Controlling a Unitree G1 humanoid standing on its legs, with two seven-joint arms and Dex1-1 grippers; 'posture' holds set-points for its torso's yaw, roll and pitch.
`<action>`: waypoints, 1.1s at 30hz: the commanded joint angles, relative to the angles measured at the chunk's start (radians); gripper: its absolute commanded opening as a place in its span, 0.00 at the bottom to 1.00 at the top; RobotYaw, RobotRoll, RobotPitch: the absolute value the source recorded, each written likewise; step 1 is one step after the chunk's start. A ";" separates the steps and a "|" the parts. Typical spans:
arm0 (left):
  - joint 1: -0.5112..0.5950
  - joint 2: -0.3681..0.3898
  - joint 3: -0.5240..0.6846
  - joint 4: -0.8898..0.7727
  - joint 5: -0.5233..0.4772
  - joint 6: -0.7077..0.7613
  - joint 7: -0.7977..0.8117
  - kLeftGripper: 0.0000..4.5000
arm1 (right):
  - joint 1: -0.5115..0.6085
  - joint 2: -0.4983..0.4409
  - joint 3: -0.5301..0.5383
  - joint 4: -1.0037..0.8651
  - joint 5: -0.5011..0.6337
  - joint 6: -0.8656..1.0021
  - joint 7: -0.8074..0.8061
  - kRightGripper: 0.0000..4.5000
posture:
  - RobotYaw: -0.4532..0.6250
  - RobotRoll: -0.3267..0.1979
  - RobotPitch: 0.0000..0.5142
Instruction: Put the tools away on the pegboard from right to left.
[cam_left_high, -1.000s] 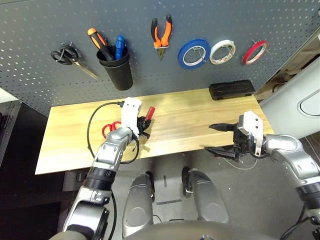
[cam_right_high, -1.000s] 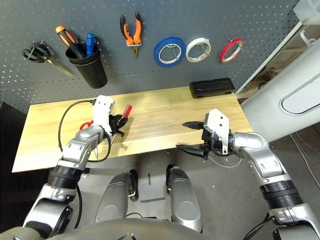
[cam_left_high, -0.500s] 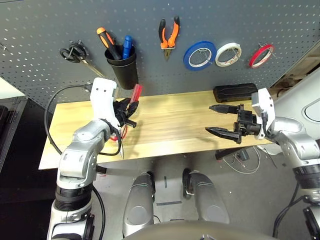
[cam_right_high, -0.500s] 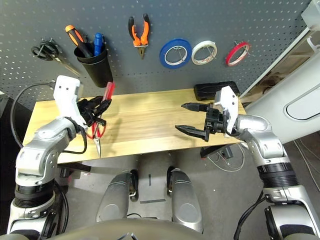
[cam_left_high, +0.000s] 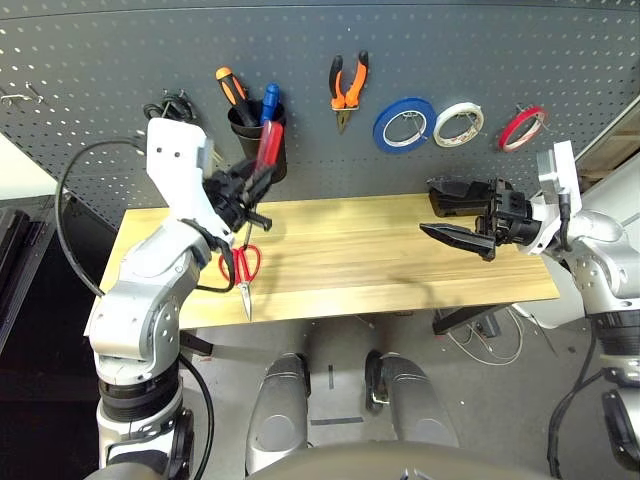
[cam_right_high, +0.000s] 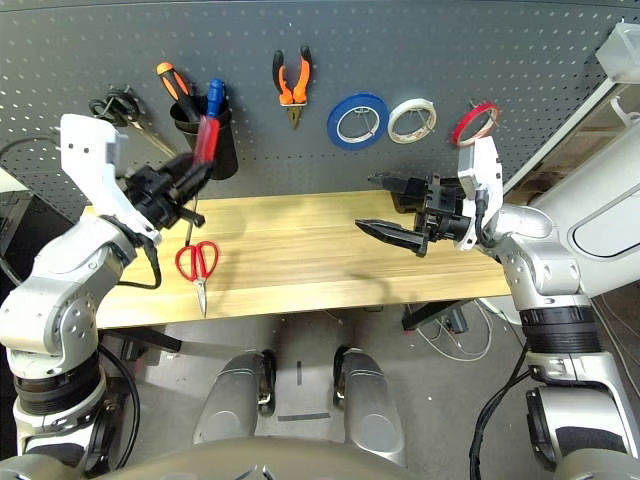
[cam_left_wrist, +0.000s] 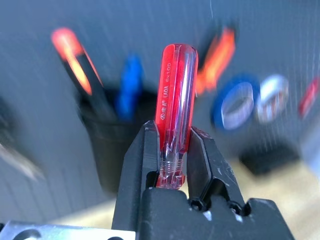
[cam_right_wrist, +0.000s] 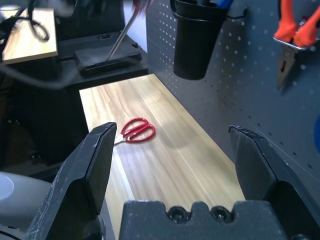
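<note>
My left gripper (cam_left_wrist: 172, 145) is shut on the slim red-handled screwdriver (cam_left_wrist: 175, 100), held handle-up in the air just in front of the black cup (cam_left_high: 255, 140) on the pegboard (cam_left_high: 450, 40). The red-handled scissors (cam_left_high: 243, 265) lie on the wooden table (cam_left_high: 380, 250), below that gripper. The orange-and-black pliers (cam_left_high: 347, 85) and the thin red tape ring (cam_left_high: 522, 125) hang on pegboard hooks. My right gripper (cam_right_high: 368, 203) hovers wide open over the table's right part, holding nothing.
The cup holds an orange-handled and a blue-handled tool. Black-handled scissors (cam_left_high: 165, 105) hang left of it, partly behind my left wrist. Blue (cam_left_high: 405, 122) and white (cam_left_high: 459, 123) tape rolls hang between pliers and red ring. A black case (cam_left_high: 465, 195) lies at the table's back right.
My left arm has lifted the screwdriver off the table and up to the black cup. My right gripper has risen and moved back toward the pegboard, still open. The camera has tilted.
</note>
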 joint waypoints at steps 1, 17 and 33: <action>-0.078 -0.016 0.032 0.062 -0.017 -0.060 0.038 0.19 | -0.006 0.002 -0.014 -0.004 -0.005 -0.004 -0.003 1.00 | 0.51 0.62 0.15; -0.333 -0.096 0.025 0.396 0.012 -0.388 0.161 0.19 | 0.030 0.017 -0.080 -0.153 0.073 0.072 -0.105 1.00 | 0.42 0.62 0.16; -0.398 -0.137 -0.030 0.607 0.040 -0.589 0.183 0.19 | -0.051 -0.001 -0.101 -0.258 0.131 0.155 -0.165 1.00 | 0.37 0.62 0.15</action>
